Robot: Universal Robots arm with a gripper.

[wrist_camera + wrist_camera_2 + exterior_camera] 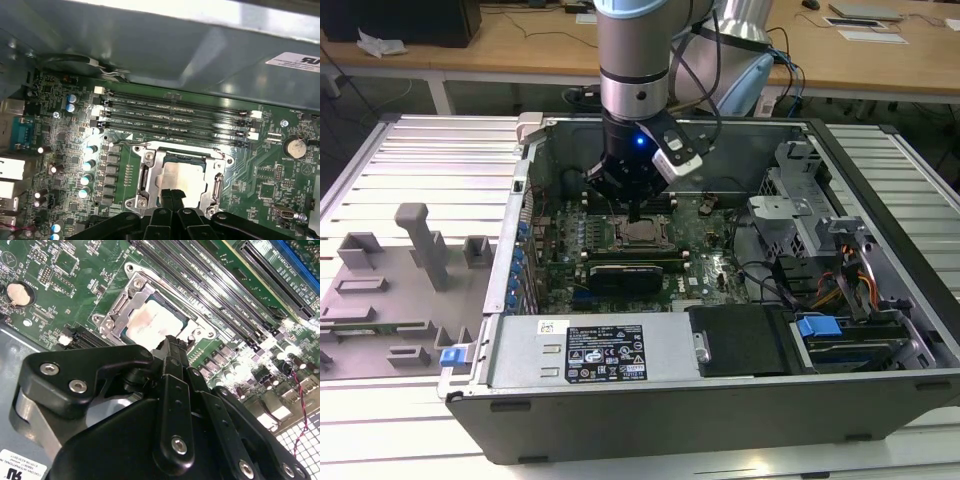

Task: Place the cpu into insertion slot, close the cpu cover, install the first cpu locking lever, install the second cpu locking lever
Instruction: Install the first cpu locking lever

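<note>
I see cpu (184, 174) seated in insertion slot (218, 185), so step 1 done. cpu cover (159, 174) looks down over it, I judge. My pincer (173, 196) is pressed together, holding nothing, tip at slot's edge. Latching: can't tell.

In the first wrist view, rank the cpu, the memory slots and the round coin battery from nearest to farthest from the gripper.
Measured from the gripper:
1. cpu, right at the gripper's tip, mid-board.
2. memory slots, long black rows beyond the cpu, toward the case wall.
3. coin battery, well off to one side of the cpu.
</note>
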